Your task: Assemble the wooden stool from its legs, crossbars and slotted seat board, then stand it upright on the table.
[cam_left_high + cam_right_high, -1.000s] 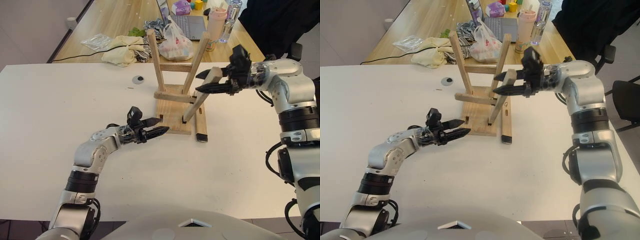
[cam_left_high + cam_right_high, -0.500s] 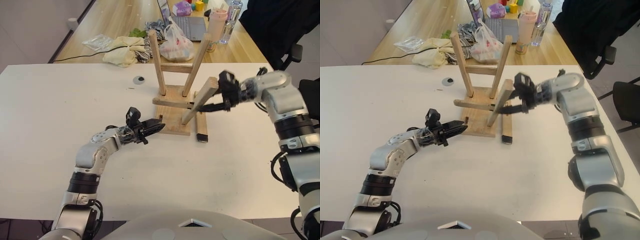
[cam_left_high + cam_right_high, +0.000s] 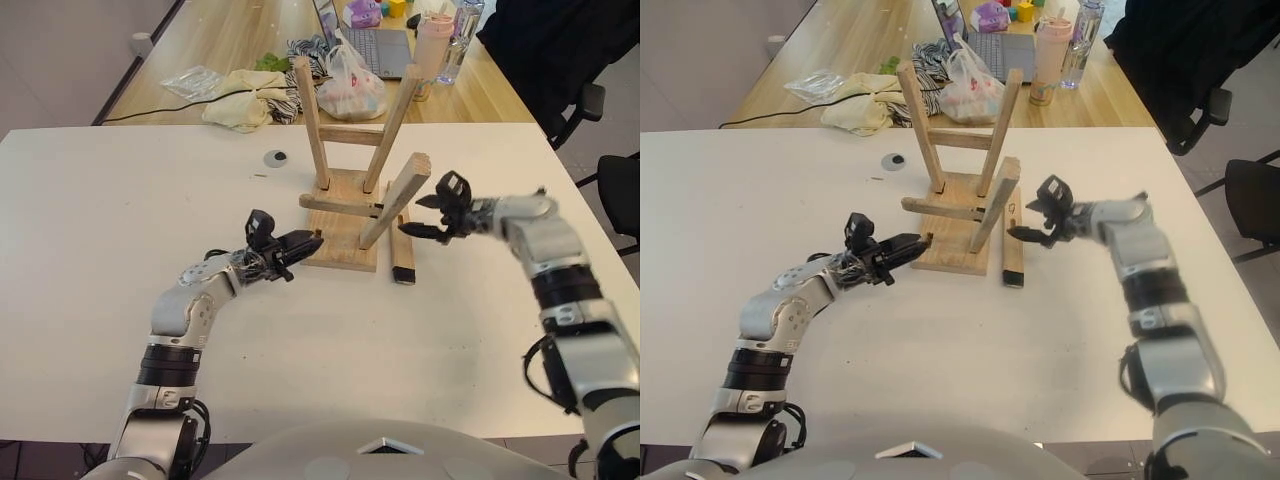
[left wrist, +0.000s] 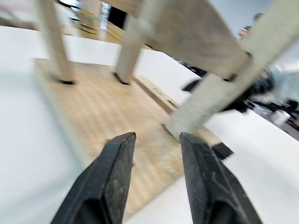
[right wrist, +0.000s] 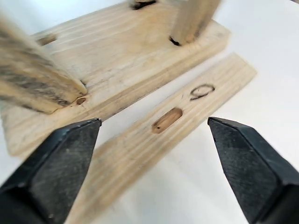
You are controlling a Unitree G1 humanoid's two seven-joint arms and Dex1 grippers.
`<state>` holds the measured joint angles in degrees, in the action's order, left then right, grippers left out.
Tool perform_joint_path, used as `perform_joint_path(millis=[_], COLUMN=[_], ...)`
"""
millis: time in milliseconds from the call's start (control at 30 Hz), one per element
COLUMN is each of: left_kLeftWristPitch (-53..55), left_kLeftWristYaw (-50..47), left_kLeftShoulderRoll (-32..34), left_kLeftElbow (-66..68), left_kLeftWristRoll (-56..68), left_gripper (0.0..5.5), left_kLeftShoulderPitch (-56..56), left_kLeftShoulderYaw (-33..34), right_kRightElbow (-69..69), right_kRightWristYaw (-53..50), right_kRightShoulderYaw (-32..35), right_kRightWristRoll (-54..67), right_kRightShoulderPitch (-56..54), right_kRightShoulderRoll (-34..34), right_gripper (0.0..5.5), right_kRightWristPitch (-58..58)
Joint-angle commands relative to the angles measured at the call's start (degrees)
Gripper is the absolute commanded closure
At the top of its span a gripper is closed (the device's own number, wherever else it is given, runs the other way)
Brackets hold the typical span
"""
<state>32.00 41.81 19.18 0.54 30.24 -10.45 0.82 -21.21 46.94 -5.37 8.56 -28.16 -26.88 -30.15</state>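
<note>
The seat board (image 3: 345,248) lies flat near the table's (image 3: 100,200) far edge, with two legs (image 3: 312,120) upright in it, a third leg (image 3: 395,200) leaning and a loose slotted bar (image 3: 403,252) flat beside it; the left gripper (image 3: 312,238), narrowly parted and empty, is at the board's near corner, and the right gripper (image 3: 412,215), spread wide and empty, is beside the leaning leg.

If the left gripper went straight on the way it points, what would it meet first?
The leaning leg: the left gripper points level above the seat board at its near corner, open fingers right by the edge. Behind that stands the leaning leg, though depth there is unclear.
</note>
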Motion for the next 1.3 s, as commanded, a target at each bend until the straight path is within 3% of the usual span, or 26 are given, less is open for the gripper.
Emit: perform_joint_path(millis=[33,133,300,633,900,1033,1167,1300], left_kLeftWristPitch=[-3.3,-6.6,-9.7,-3.2,-1.3,-1.5,0.4,6.2], left_kLeftWristYaw=[-6.2,-10.2,-14.9,-16.8,-16.7,-16.5,-15.4,-10.0], left_kLeftShoulderRoll=[0.1,-0.5,-3.1,-10.6,-11.7,-8.8,-2.3,4.0], left_kLeftElbow=[5.9,11.7,17.8,10.9,7.8,5.9,4.1,1.3], left_kLeftWristRoll=[-3.9,-6.9,-8.7,-16.3,-15.4,-10.8,1.6,13.9], left_gripper=[3.79,3.79,3.79,3.79,3.79,3.79,3.79,3.26], left_kLeftShoulderPitch=[-3.1,-6.3,-9.6,-1.7,-1.4,-2.2,-8.6,-15.7], left_kLeftShoulderYaw=[3.4,4.7,5.9,-9.4,-10.0,-1.4,16.0,23.4], right_kRightElbow=[15.6,19.5,21.2,20.2,14.0,11.1,11.3,13.9], right_kRightWristYaw=[-17.2,-24.8,-26.7,-16.8,-17.7,-21.5,-21.1,-18.9], right_kRightShoulderYaw=[6.4,7.0,2.7,0.0,1.6,6.5,11.5,17.8], right_kRightWristRoll=[1.6,0.3,-3.7,-5.2,-5.1,-3.1,1.3,9.4], right_kRightShoulderPitch=[7.9,10.8,14.8,15.1,14.2,11.0,7.1,1.0], right_kRightShoulderRoll=[9.4,13.5,10.9,-2.9,-2.5,0.1,1.8,3.1], right_gripper=[0.99,0.99,1.76,3.40,3.50,3.51,3.51,3.51], right_kRightWristPitch=[-12.1,-14.8,-13.7,-12.3,-6.8,-0.7,5.6,9.5])
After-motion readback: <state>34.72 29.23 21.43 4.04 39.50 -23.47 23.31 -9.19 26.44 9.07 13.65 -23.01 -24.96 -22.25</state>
